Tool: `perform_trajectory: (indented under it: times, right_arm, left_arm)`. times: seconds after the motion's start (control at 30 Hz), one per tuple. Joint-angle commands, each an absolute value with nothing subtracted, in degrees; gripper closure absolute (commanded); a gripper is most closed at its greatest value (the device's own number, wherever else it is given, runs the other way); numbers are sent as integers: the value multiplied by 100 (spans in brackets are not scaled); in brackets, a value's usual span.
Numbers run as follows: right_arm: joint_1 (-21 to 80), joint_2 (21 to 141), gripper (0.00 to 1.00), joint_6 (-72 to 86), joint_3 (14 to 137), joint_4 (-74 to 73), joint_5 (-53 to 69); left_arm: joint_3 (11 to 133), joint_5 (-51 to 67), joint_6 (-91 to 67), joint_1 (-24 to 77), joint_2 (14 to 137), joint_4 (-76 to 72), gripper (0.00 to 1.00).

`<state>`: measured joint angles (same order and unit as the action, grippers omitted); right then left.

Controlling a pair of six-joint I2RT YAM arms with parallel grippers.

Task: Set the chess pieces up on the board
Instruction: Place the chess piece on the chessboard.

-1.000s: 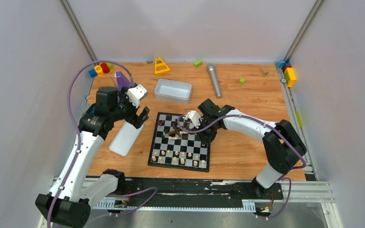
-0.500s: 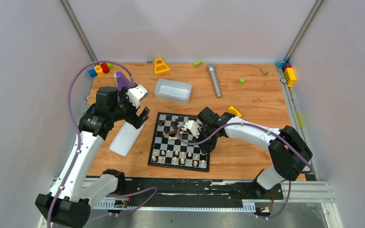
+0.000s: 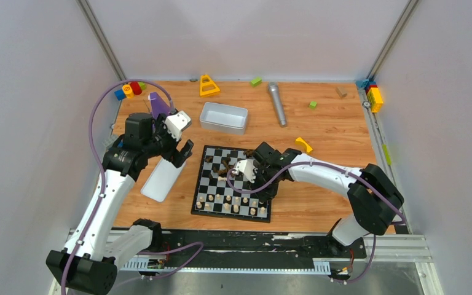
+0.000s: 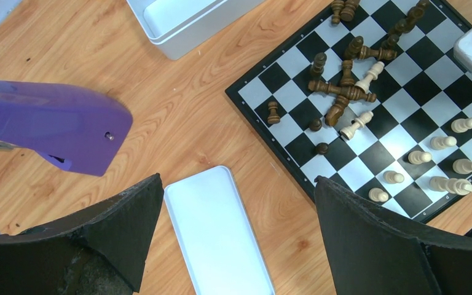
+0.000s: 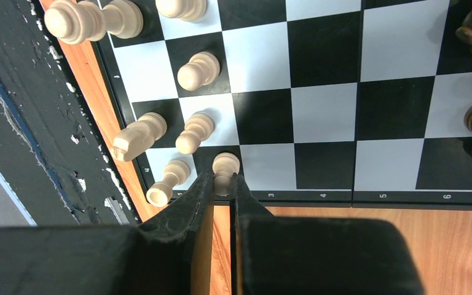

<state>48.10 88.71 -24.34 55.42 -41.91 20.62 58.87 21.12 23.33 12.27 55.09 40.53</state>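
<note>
**Wooden tabletop point(image 3: 332, 129): pale piece point(image 5: 226, 165) pinched at the board point(image 5: 326, 117) edge**

The board sat at the centre of the top view. At lower left of the right wrist view, the right end effector point(image 5: 221, 184) was narrowed onto the pale piece, close beside standing pale neighbours point(image 5: 196, 70). A careless release risked toppling them. At upper right of the left wrist view, dark pieces point(image 4: 344, 92) lay heaped, small turned wood, likely slippery. The left end effector point(image 4: 236, 184) hung wide and empty above the white lid point(image 4: 215, 246).

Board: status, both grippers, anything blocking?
Right gripper shut on pale pawn over board. Left gripper open, off board, above white lid. Dark pieces heaped mid-board, toppled.
</note>
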Motion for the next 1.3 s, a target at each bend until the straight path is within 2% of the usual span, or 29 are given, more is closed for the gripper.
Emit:
perform_trajectory:
  times: [0.0, 0.93, 1.27]
  right_arm:
    - [4911, 8778, 100, -2570, 5432, -4221, 2008]
    - [5005, 8723, 100, -2741, 5352, -4403, 1796]
    - [5010, 8714, 96, -2793, 5375, -4445, 1768]
  left_arm:
    - [5882, 2233, 2408, 1187, 5465, 3977, 0]
    - [5910, 2268, 2430, 1187, 5496, 4015, 0]
    - [5872, 2272, 2442, 1187, 5484, 4017, 0]
